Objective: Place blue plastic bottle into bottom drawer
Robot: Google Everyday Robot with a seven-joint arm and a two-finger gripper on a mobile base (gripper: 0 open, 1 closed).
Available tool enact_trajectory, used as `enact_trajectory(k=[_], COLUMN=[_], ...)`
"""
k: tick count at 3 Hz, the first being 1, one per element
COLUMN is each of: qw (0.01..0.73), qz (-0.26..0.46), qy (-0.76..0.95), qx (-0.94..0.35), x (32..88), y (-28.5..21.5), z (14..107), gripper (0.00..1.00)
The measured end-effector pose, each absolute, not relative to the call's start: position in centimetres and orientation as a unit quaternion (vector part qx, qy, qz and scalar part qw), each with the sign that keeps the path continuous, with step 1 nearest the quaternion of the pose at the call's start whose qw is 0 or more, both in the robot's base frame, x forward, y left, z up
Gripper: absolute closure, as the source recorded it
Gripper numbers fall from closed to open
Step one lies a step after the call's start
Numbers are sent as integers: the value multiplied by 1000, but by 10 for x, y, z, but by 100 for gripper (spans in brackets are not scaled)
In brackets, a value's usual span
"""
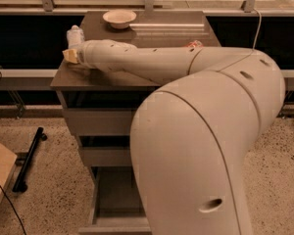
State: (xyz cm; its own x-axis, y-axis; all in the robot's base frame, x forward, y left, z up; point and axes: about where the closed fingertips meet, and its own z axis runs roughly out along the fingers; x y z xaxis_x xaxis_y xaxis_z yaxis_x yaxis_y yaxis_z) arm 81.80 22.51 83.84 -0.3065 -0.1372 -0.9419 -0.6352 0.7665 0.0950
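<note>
The blue plastic bottle stands upright at the left edge of the cabinet top, pale and clear with a whitish label. My gripper is at the end of the arm stretched leftward across the top. It sits just in front of and slightly below the bottle, close to it; contact is unclear. The bottom drawer is pulled open at the foot of the cabinet. Its interior is largely hidden behind my arm's big white housing.
A white bowl sits at the back of the cabinet top. A bit of a red can shows behind my arm. Two shallower drawers above are shut. A black bar and a cardboard box lie on the floor at left.
</note>
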Motion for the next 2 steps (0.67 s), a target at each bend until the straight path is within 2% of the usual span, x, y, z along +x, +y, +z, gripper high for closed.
enact_trajectory(k=[1,2], qw=[541,546], qz=[241,232], qy=[767,752], qx=[-249,-288], x=[816,819], y=[219,197], z=[849,863], gripper=[100,100])
